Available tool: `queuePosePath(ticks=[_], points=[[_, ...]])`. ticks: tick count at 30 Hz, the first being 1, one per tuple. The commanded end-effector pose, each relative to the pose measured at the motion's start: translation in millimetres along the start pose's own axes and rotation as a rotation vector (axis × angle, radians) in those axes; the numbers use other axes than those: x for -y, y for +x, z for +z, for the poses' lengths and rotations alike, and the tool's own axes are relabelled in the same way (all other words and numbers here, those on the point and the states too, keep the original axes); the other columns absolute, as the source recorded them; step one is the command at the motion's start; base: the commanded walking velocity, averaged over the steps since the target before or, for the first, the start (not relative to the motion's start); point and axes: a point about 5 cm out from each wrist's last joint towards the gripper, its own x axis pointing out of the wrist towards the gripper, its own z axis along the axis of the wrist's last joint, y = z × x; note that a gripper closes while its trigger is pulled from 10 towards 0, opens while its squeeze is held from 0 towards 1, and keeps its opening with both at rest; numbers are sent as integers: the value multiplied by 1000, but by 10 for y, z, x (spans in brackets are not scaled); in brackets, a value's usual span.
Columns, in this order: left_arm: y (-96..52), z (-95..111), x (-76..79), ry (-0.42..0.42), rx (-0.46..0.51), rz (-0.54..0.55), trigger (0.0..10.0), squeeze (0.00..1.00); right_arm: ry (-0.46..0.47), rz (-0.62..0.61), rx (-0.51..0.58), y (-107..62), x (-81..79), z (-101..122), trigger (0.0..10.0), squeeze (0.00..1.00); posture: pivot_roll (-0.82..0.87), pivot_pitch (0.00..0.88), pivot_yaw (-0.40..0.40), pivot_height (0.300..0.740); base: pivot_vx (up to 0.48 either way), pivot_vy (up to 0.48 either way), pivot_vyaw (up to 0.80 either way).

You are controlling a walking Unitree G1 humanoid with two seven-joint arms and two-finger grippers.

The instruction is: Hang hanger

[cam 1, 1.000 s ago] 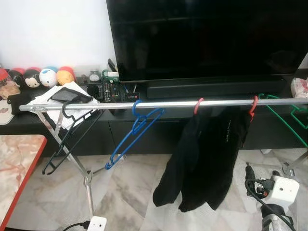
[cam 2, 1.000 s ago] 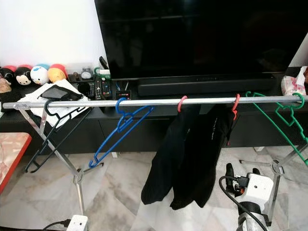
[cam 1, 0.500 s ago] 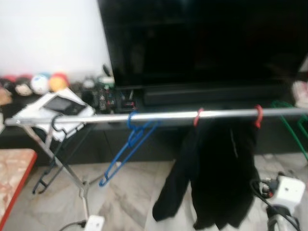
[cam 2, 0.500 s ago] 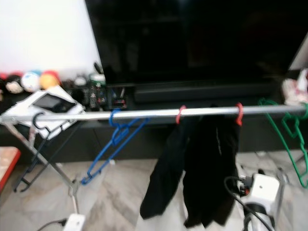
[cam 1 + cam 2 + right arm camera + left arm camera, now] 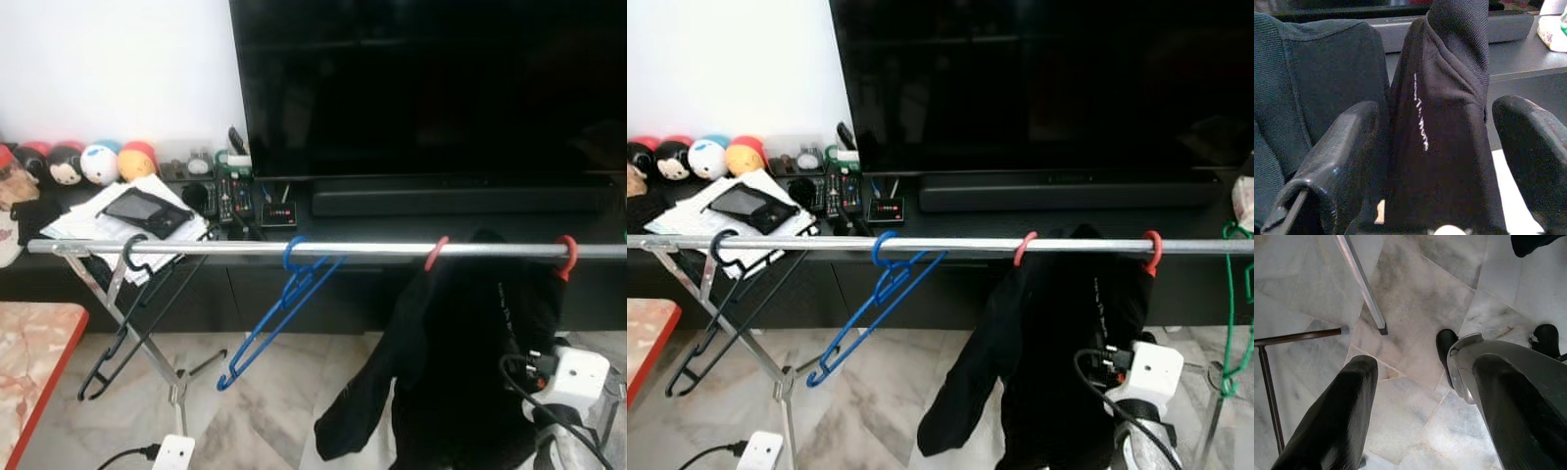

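Garment [image 5: 1058, 352] hangs from rail [image 5: 823, 243] on red hanger [image 5: 1152, 250]. Right gripper [image 5: 1440, 161] wide, facing garment. Left gripper [image 5: 1420, 396] wide above floor [image 5: 1415, 293].

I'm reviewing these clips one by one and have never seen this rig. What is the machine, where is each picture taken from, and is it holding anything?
It is a walking humanoid robot. The two wide pictures come from its head cameras, looking at a silver drying rail before a TV stand. On the rail hang a black hanger, a blue hanger, a black garment on a red hanger, and a green hanger. The other two pictures come from wrist cameras. The right claw is open, facing the garment, gripping nothing. The left claw is open above the marble floor.
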Motion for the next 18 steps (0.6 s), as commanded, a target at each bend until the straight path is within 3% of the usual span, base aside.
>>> queuePosePath(ticks=[1,18], points=[[-3,-77,63,3,-27,-5,10000,0,0,-16,-2,51,33,27,10000,0,-106,0,1,727,0,0,0],[5,-65,87,2,-30,-2,10000,0,-15,-44,-76,189,35,-45,10000,0,-99,0,-1,727,0,0,0]])
